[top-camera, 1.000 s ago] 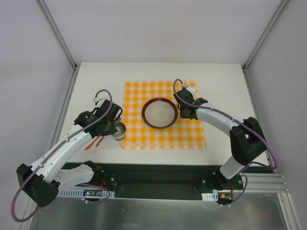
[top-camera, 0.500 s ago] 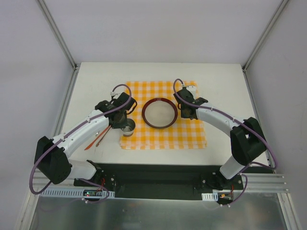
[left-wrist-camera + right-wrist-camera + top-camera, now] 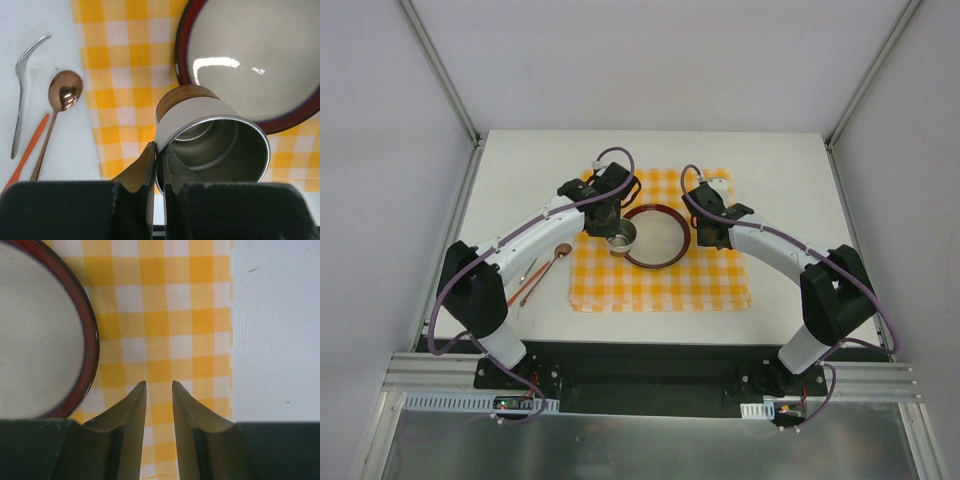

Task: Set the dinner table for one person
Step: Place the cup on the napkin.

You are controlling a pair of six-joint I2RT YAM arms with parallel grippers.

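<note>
1. At the far left, a silver fork (image 3: pixel 19 100), an orange-handled utensil (image 3: pixel 30 150) and a copper spoon (image 3: pixel 66 92) lie on the white counter (image 3: pixel 520 170), just beside the checkered mat (image 3: pixel 660 285).
2. The counter looks stiff, flat and matte. I'd judge it is nothing to take hold of, only to set things on. The soft mat on it may ruck or slide if dragged.
3. The left claw (image 3: pixel 160 150) is clamped on the wall of a metal cup (image 3: pixel 195 115) near its rim, one finger inside and one outside. The cup sits above the mat at the plate's left edge, and I cannot tell whether it touches down. It seems light, thin and smooth, so the pinch could let it swivel.
4. The red-rimmed plate (image 3: pixel 655 237) rests mid-mat. It is probably hard and breakable.
5. The right claw (image 3: pixel 159 385) hovers over the mat just right of the plate, jaws slightly apart and holding nothing.
6. Bare counter lies beyond the mat's right edge, and pale walls close in the sides and back.
</note>
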